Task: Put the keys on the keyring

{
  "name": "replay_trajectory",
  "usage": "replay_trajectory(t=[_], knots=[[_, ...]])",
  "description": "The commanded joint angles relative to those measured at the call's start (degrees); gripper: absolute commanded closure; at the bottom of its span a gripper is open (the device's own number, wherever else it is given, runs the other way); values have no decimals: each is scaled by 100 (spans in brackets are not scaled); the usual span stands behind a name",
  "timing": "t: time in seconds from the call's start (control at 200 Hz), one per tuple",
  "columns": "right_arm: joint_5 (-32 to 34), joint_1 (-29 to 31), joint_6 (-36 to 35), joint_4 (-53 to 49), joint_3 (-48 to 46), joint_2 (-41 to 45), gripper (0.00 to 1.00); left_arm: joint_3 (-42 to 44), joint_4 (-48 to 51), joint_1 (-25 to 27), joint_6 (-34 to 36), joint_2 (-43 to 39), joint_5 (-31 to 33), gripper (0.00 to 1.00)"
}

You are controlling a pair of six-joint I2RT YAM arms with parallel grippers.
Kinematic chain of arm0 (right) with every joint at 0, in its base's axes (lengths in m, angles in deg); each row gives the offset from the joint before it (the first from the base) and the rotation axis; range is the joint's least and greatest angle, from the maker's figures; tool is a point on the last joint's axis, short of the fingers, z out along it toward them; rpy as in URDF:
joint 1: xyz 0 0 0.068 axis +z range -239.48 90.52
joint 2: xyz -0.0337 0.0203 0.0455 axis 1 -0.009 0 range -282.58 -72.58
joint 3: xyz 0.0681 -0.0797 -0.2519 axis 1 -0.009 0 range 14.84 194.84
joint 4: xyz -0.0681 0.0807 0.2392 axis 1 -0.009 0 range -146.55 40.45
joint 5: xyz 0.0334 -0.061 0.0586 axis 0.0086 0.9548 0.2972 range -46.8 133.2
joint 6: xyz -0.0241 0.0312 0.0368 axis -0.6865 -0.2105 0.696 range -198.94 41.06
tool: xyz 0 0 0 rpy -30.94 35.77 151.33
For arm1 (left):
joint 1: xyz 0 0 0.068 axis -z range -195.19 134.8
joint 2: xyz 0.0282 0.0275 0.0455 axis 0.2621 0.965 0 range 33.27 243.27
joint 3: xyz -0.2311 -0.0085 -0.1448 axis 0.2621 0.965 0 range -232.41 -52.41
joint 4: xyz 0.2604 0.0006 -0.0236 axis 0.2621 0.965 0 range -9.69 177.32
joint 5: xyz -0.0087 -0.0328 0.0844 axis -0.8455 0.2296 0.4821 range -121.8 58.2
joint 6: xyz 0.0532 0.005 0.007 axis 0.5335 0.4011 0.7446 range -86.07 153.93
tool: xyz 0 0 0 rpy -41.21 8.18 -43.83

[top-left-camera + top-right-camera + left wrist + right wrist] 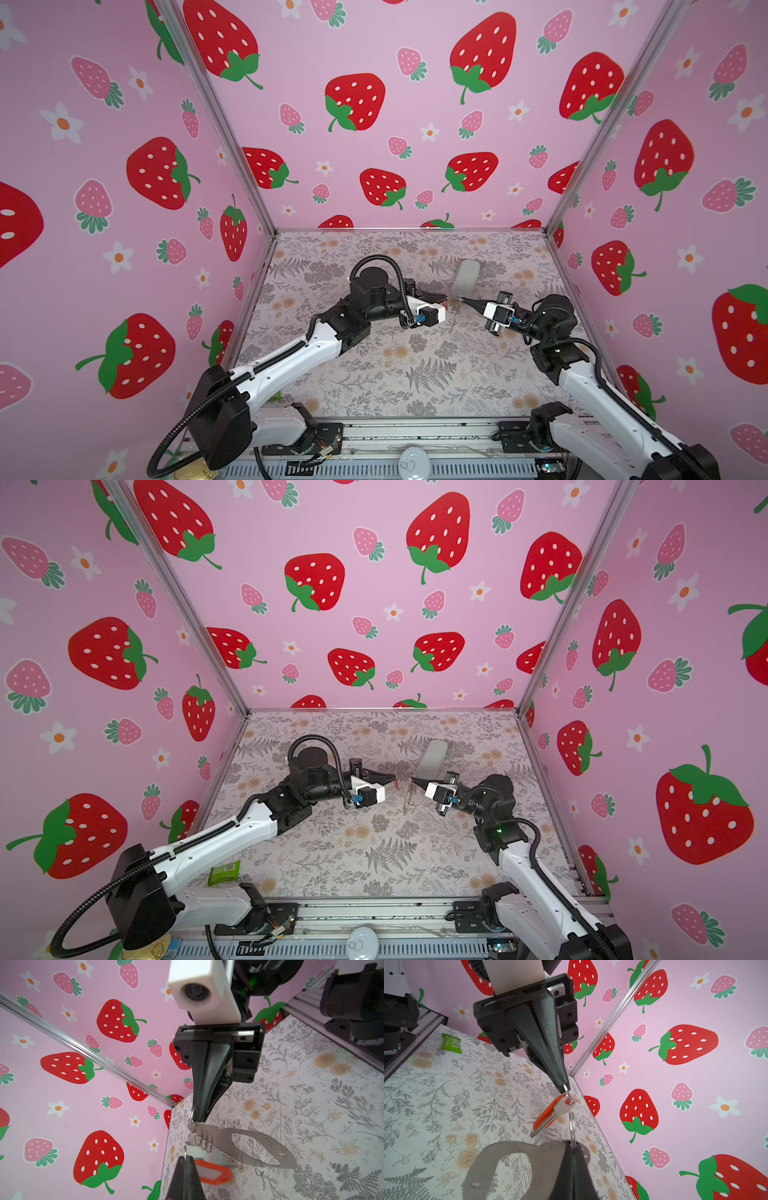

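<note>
The keys (550,1114), a silver key with a red tag (214,1172), hang from a small ring that my left gripper (185,1156) is shut on. The keyring (249,1142) is a taupe-grey oval loop with a row of small silver rings. It hangs in the air from its end ring (572,1126), which my right gripper (573,1144) is shut on. In both top views the two gripper tips (445,298) (412,780) face each other a short gap apart above the table's middle. The keys hang close beside the end ring, apart from it.
A pale grey oblong case (467,276) lies on the floral table just behind the grippers. Near the left arm's base lies a green packet (224,872). A tin can (361,941) sits on the front rail. Strawberry-print walls close in three sides.
</note>
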State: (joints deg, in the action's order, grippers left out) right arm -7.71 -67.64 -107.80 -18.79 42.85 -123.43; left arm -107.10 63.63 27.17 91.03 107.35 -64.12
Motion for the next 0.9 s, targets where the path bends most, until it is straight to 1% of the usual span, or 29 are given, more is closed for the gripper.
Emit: replay_trajectory(t=[0.0, 0.12, 0.895], knots=[[-212, -5, -319, -221, 170, 80, 99, -1, -355, -49, -66, 45, -311, 100], [-280, -5, -309, -212, 223, 40, 99, -34, -333, -45, -60, 72, -397, 100], [-439, 4, -65, -53, 354, -92, 100, -40, -326, 53, 126, 141, -433, 100]])
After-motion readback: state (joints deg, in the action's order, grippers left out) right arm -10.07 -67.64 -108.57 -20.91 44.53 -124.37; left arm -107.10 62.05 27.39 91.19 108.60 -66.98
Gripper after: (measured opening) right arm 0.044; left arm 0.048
